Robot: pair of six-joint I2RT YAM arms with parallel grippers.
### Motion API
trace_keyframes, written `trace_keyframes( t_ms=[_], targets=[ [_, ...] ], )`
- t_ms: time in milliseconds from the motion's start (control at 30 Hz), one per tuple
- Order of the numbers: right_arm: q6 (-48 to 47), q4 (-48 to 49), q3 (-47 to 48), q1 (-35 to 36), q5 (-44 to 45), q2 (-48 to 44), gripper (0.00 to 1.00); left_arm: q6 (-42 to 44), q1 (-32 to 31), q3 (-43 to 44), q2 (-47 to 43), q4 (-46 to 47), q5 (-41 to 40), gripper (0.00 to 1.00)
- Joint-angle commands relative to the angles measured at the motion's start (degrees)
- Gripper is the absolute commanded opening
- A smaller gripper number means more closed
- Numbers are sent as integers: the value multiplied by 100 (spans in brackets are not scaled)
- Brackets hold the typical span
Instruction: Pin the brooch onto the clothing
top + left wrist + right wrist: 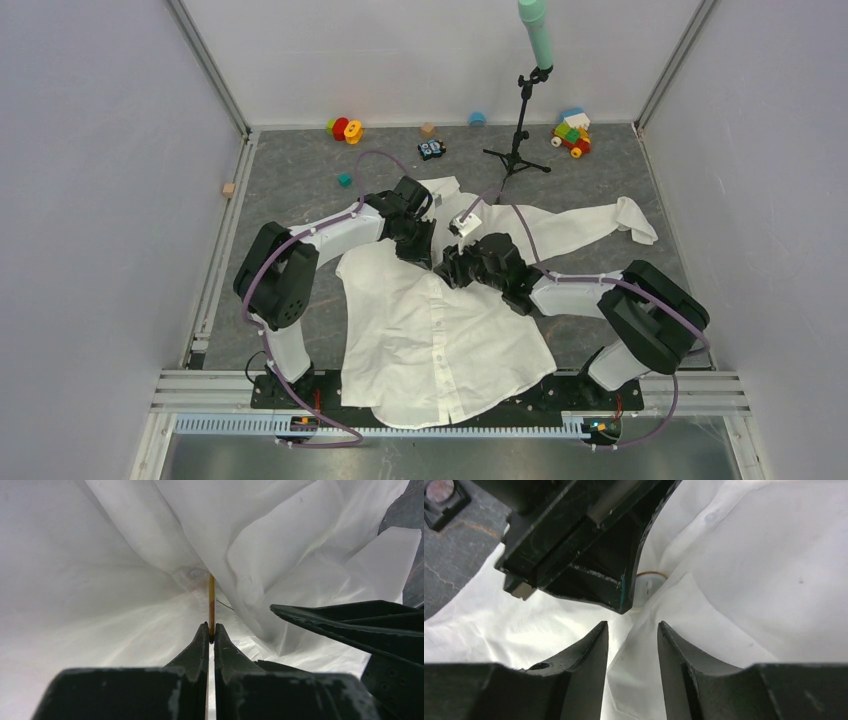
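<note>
- The left claw (pixel 211 631) is shut tight on the thin gold edge of the brooch (pixel 211 597).
- The brooch stands on its edge and touches the white shirt (pixel 430 330), up near the top of the shirt.
- The shirt lies spread out on the grey desk (pixel 300 180), with one sleeve reaching to the right.
- The right claw (pixel 632 630) is open, just beside the left claw, with shirt cloth under the gap.

White shirt (pixel 430 330), gold-edged brooch (pixel 211 602), grey table (pixel 300 180)
</note>
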Motion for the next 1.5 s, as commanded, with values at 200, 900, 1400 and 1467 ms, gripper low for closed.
trace_keyframes(
  t_ms=[200,900,1400,1467],
  targets=[
    [-234,-105,321,217,428,355,28,81,20,188,-34,146,242,2],
    [-587,-307,653,480,701,735,0,85,15,189,-34,206,500,2],
    [-874,-97,451,475,358,556,8,161,19,39,-385,417,912,2],
    [-949,-231,381,478,312,252,21,136,17,60,-386,398,1013,2]
  ],
)
